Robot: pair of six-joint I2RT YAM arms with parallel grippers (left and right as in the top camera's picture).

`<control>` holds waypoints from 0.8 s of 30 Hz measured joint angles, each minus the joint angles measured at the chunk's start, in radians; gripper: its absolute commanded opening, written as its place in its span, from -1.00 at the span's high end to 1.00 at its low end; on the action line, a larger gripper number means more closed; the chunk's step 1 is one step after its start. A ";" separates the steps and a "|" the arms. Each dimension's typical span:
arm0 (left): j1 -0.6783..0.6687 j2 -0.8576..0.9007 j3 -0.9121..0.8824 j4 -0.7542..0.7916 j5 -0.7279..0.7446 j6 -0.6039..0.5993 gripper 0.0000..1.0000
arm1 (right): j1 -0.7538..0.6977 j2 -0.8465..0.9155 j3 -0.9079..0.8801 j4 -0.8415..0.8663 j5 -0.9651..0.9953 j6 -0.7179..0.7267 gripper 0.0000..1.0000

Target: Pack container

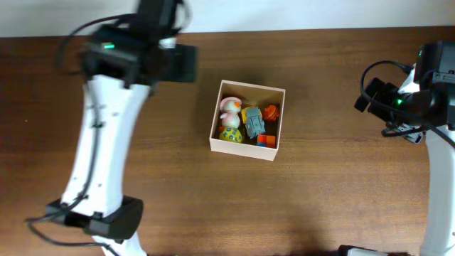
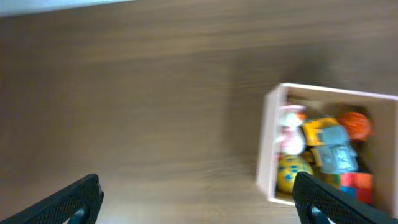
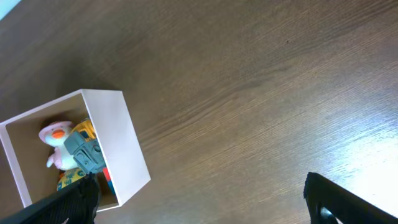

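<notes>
The container (image 1: 242,148) is a square cream-walled box in the middle of the table. It holds a pink-and-white duck (image 1: 229,108), a yellow-green toy (image 1: 230,134), a grey-blue robot (image 1: 253,122), an orange ball (image 1: 270,112) and a red-and-blue block (image 1: 266,140). My left gripper (image 2: 199,202) is open and empty over bare table, with the container (image 2: 270,146) to its right. My right gripper (image 3: 202,202) is open and empty, with the container (image 3: 121,134) at its left. In the overhead view the left gripper (image 1: 178,62) is up left of the box and the right gripper (image 1: 370,96) is far to its right.
The brown wooden table (image 1: 334,192) surrounds the box. The white left arm (image 1: 99,142) stretches along the left side and the right arm (image 1: 437,178) stands at the right edge. A pale wall strip runs along the far table edge (image 1: 284,14).
</notes>
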 measured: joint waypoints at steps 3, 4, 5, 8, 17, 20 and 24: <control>0.053 -0.005 0.001 -0.037 -0.004 -0.018 -0.99 | 0.000 0.000 0.000 0.000 0.000 -0.001 -0.98; 0.064 -0.003 0.000 -0.041 -0.004 -0.023 -0.98 | 0.000 0.000 0.000 0.000 0.000 0.000 -0.98; 0.075 -0.002 0.000 -0.041 -0.004 -0.027 -0.99 | 0.000 0.000 0.000 0.000 0.000 0.000 -0.98; 0.090 -0.002 0.000 -0.042 -0.004 -0.030 -0.98 | 0.000 0.000 0.000 0.000 0.000 0.000 -0.98; 0.091 -0.002 0.000 -0.043 -0.003 -0.030 -0.99 | 0.003 -0.001 0.000 0.000 0.000 0.000 -0.97; 0.091 -0.002 0.000 -0.043 -0.003 -0.030 -0.99 | 0.030 -0.022 0.000 0.000 0.000 -0.001 -0.97; 0.091 -0.002 0.000 -0.043 -0.003 -0.030 -0.99 | 0.107 -0.098 0.000 -0.001 0.018 -0.042 -0.98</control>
